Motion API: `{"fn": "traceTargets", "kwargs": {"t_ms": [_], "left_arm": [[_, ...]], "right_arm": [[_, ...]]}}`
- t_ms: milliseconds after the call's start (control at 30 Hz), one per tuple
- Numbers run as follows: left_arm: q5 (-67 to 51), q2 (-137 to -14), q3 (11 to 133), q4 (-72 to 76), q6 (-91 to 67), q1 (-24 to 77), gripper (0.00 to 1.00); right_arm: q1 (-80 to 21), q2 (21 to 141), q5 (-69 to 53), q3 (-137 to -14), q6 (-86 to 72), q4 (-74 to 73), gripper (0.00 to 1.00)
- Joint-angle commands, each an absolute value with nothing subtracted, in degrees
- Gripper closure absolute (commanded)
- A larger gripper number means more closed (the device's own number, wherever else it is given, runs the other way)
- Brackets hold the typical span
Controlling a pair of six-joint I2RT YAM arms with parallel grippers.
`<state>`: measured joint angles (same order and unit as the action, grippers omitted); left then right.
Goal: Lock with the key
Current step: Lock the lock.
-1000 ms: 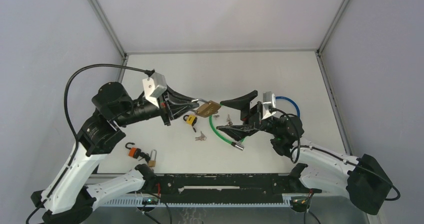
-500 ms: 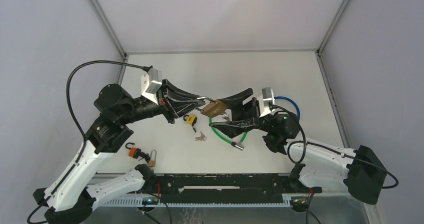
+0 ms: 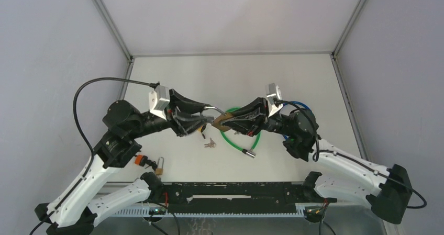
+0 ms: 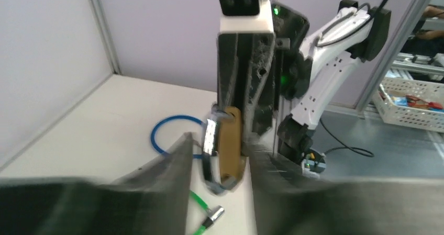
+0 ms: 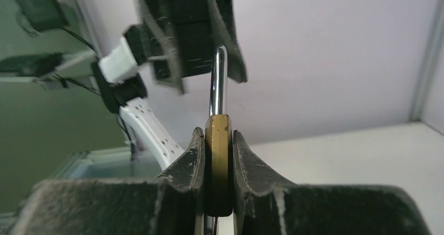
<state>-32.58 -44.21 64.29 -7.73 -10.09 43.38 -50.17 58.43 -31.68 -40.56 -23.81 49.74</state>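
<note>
- Top view: the brass padlock is held in the air just above the far rim of the green cable loop. The right gripper is clamped on its body, and the left gripper sits round its shackle. The keys lie on the worktop just outside the loop, on the left arm's side (neither gripper has one).
- Left wrist view: shackle and brass body stand between the left gripper's fingers with slivers of gap showing. Whether they pinch, I cannot tell.
- Right wrist view: the right gripper presses flat on both faces of the padlock body, a firm hold.
- Judgement: the padlock is being passed to the right arm, and locking has not begun. Next, the left gripper must stay at the padlock and close again on its shackle, while the right gripper keeps the keyhole reachable.
</note>
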Motion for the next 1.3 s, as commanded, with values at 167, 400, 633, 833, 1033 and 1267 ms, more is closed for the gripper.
{"fn": "traceTargets", "kwargs": {"t_ms": [167,400,633,833,1033,1267], "left_arm": [[-30.32,-36.56,60.11,-28.66,22.21,43.54,0.19],[-32.77,-41.19,62.21,-34.07,24.26,44.08,0.21],[-32.12,-42.74,61.10,-30.27,20.41,46.17,0.41],[-33.69,-44.47,60.27,-31.99,18.81,46.88,0.37],[-33.44,-45.51,60.35,-28.63,17.66,47.44,0.53],[-33.68,-46.21,59.97,-30.40,19.78,48.16,0.60]], "right_arm": [[-52.54,51.07,-22.28,-59.41,8.06,-12.54,1.00],[-61.01,58.12,-16.35,-71.68,19.03,-28.03,1.00],[-63.57,59.04,-16.98,-72.60,20.47,-25.27,1.00],[-63.98,57.88,-17.20,-72.62,20.78,-22.69,1.00],[-64.76,57.61,-17.74,-72.60,20.84,-21.85,1.00],[-64.86,56.44,-18.10,-72.61,21.38,-20.95,1.00]]}}
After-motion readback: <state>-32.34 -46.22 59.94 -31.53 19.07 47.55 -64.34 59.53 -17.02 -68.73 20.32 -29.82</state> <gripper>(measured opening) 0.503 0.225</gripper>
